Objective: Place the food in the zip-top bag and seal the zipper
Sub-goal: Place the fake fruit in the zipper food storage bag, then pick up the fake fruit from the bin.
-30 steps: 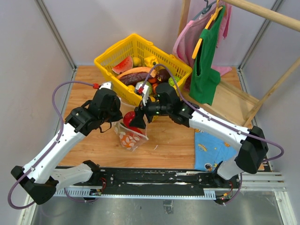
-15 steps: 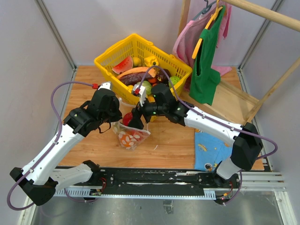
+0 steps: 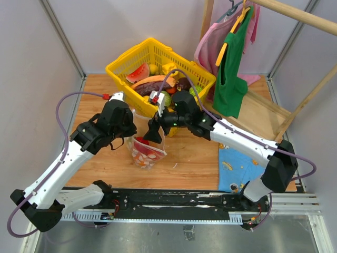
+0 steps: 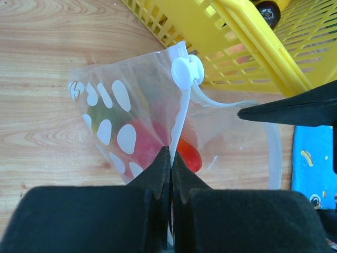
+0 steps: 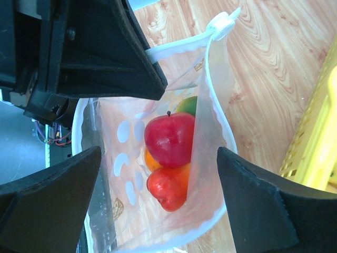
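Observation:
The zip-top bag (image 3: 146, 154) hangs above the wooden table with its mouth held wide. My left gripper (image 4: 170, 158) is shut on the bag's pale zipper (image 4: 181, 113) rim, below the white slider (image 4: 187, 71). My right gripper (image 5: 159, 153) hangs open just above the mouth, one finger on each side, touching nothing. Food lies inside the bag: a red apple (image 5: 169, 138), a red-orange piece (image 5: 167, 187), an orange bit (image 5: 150, 161) and a green one (image 5: 187, 105). More food (image 3: 152, 83) fills the yellow basket (image 3: 124, 62).
The yellow basket stands right behind the bag, its wall (image 4: 247, 47) close to the left gripper. A blue patterned cloth (image 3: 237, 168) lies at the front right. Green and pink garments (image 3: 231, 68) hang from a wooden rack (image 3: 295, 16) at the back right.
My right gripper has opened wider over the bag's mouth, and the red fruit it carried now lies inside the bag. The left gripper has kept its hold on the rim.

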### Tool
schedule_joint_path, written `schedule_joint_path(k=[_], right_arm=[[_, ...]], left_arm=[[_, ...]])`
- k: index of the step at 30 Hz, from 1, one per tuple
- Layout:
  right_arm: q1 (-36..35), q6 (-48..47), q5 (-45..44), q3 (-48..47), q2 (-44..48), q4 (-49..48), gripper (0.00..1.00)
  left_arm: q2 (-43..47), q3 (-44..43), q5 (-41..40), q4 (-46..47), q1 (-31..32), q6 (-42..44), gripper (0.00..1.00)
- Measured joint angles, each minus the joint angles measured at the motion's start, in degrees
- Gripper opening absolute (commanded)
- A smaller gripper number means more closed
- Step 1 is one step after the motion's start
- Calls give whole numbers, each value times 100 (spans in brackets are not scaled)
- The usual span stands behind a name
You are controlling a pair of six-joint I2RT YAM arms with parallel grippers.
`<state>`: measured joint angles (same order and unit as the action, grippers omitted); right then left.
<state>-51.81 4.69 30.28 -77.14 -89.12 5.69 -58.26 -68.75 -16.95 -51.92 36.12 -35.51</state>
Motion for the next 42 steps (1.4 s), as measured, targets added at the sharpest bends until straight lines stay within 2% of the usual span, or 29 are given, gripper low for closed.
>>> schedule_joint_path(k=[11,19,32,42], right_arm=[[50,-481,-708,-367,614,623,90],[175,-879,-1716,-1158,658,1346,86],[848,-807,-2953,-2625,-772,2610,82],[1071,-1102,-4660,-3099,-1904,3075,84]], left_arm=[[520,-15,-149,61,0,79,0],[66,-109,-249,-240,-2,76,0],[-26,-109,-278,-483,-4,76,0],[-26,-109,-271,-485,-4,79,0]])
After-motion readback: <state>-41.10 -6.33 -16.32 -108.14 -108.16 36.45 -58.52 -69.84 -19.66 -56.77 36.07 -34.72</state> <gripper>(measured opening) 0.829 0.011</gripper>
